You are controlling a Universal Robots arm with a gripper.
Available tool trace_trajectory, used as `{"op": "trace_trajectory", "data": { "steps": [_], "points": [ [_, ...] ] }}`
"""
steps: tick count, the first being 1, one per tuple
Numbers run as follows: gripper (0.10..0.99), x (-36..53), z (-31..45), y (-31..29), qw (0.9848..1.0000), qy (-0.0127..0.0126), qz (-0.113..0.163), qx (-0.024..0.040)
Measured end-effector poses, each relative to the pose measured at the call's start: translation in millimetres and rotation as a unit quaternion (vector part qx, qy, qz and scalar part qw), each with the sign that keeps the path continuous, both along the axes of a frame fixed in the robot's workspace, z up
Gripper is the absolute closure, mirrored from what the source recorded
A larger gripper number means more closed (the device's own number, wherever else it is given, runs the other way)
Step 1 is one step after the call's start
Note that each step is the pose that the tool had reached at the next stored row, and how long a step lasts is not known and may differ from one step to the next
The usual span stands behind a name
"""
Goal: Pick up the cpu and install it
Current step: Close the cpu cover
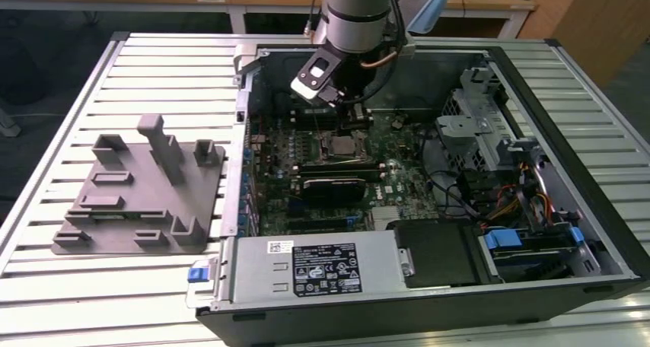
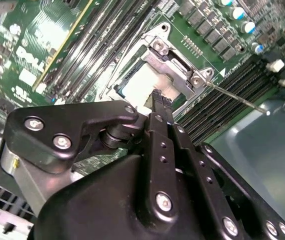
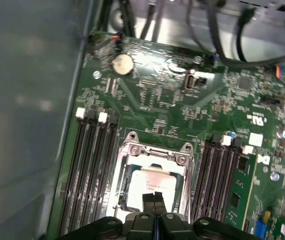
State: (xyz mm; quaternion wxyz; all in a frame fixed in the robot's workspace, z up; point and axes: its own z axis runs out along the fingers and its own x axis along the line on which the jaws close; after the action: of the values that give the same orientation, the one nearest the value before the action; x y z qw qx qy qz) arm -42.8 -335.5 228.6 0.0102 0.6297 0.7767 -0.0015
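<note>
The hand [image 3: 154,196], seen in both wrist views, has its two black fingers [image 2: 155,107] pressed flat together with nothing between them; the tips point down at the cpu [image 3: 151,181] and stand just over its near edge, though whether they touch it cannot be told. The cpu, silver top upward, lies inside the socket [image 3: 128,150], square to the metal frame that surrounds it. In the second wrist view a thin metal lever [image 2: 235,98] runs out from one corner of the frame. Dark memory slots [image 3: 90,165] flank the socket on two sides of the green motherboard [image 3: 152,95], which also carries a round coin cell [image 3: 122,64]. In the exterior view the arm [image 1: 351,16] reaches down into the open computer case [image 1: 610,225], which lies on its side on a slatted metal tabletop [image 1: 152,65], with a silver power supply [image 1: 315,267] along its near wall. A grey tray [image 1: 132,210] with upright pegs sits on the tabletop just beside the case, toward the exterior view's left.
</note>
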Motion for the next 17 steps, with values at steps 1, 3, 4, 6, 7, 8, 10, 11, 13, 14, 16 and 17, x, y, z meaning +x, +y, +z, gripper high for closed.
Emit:
{"op": "trace_trajectory", "data": {
  "steps": [1, 3, 4, 6, 7, 8, 10, 11, 13, 14, 16, 17],
  "points": [
    [0.980, 0.0, 0.0, 0.0, 1.0000, 0.0000, 0.008, 0.0000],
    [0.980, 0.0, -0.1, 0.0, 0.9995, 0.0000, 0.032, 0.0000],
    [0.980, 0.0, -0.1, 0.0, 0.9992, 0.0000, 0.041, 0.0000],
    [0.980, 0.0, -0.2, 0.0, 0.9983, 0.0000, 0.059, 0.0000],
    [0.980, 0.0, -0.2, 0.0, 0.9977, 0.0000, 0.068, 0.0000],
    [0.980, 0.0, -0.3, 0.0, 0.9971, 0.0000, 0.076, 0.0000],
    [0.980, 0.0, -0.3, 0.0, 0.9955, 0.0000, 0.094, 0.0000],
    [0.980, 0.0, -0.4, 0.0, 0.9946, 0.0000, 0.104, 0.0000],
    [0.980, 0.0, -0.4, 0.0, 0.9925, 0.0000, 0.122, 0.0000],
    [0.980, 0.0, -0.5, 0.0, 0.9914, 0.0000, 0.131, 0.0000],
    [0.980, 0.0, -0.6, 0.0, 0.9855, 0.0000, 0.170, 0.0000],
    [0.980, 0.0, -0.7, 0.0, 0.9839, 0.0000, 0.179, 0.0000]
  ]
}}
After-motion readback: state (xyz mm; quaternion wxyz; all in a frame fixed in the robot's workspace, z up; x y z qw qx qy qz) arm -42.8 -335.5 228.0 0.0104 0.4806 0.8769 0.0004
